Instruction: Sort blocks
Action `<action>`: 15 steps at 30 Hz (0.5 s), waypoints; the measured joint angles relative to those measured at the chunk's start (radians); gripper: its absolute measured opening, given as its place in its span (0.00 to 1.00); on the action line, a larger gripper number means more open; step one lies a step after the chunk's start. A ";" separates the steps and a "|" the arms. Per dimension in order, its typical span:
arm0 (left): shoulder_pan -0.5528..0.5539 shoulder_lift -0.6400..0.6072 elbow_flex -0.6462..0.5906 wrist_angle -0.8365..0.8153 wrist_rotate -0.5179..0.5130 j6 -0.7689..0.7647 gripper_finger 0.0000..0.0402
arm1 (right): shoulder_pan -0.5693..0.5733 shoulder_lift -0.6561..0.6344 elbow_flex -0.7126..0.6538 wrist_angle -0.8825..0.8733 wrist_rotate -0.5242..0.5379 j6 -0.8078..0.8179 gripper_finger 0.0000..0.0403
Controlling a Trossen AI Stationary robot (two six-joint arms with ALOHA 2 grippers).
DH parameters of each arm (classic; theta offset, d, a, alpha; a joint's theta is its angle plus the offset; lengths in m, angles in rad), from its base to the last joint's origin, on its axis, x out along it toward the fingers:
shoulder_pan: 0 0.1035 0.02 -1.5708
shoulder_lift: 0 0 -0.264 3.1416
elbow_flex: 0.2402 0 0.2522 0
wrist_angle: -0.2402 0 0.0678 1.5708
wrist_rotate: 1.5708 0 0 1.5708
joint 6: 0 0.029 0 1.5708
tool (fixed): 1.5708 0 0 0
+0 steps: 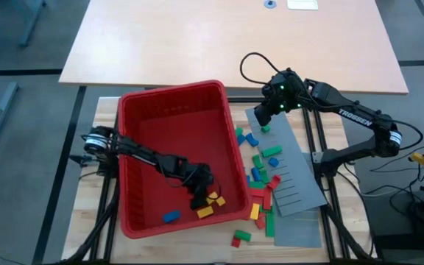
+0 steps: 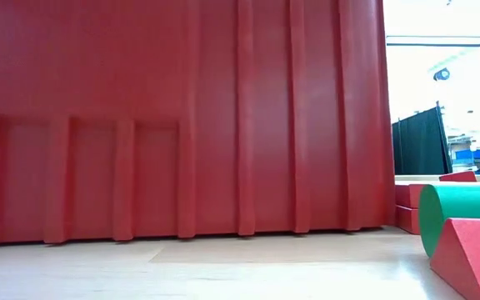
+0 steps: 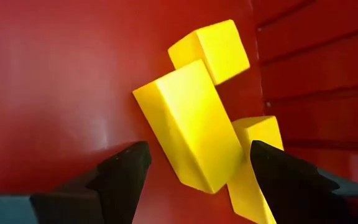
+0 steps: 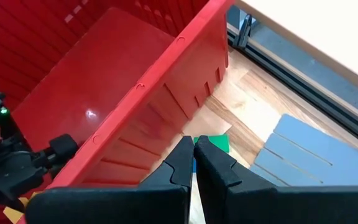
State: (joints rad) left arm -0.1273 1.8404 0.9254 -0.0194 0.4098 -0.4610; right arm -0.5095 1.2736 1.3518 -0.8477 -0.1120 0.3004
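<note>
- Pale wooden table (image 1: 87, 213) on a black frame, a larger tan tabletop (image 1: 197, 37) behind; bright room beyond in the low view.
- Left gripper (image 1: 201, 193) down inside the red bin (image 1: 135, 103), fingers (image 3: 123, 177) spread wide around a tilted yellow block (image 3: 188, 134), not yet closed on it.
- Two more yellow blocks (image 3: 213, 46) just beyond, against the bin's wall; one blue block (image 1: 171, 216) lying apart on the bin floor.
- Bin wall filling most of the low view, blocking sight of both arms there.
- Right gripper (image 1: 265, 112) hovering outside the bin's far right corner, fingers (image 4: 182, 163) pressed together, holding nothing.
- Scattered blocks (image 1: 260, 169) in red, green, blue and yellow on the table between bin and two grey slotted panels (image 1: 293, 184); too many overlapping to count.
</note>
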 joint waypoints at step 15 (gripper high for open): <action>0.031 -0.015 0.015 -0.124 -0.271 -0.145 0.68 | 0.000 0.000 0.000 0.000 0.000 0.014 0.00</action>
State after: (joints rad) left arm -0.0968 1.8250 0.9405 -0.1438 0.1388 -0.6065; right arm -0.5091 1.2736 1.3518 -0.8482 -0.1123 0.3145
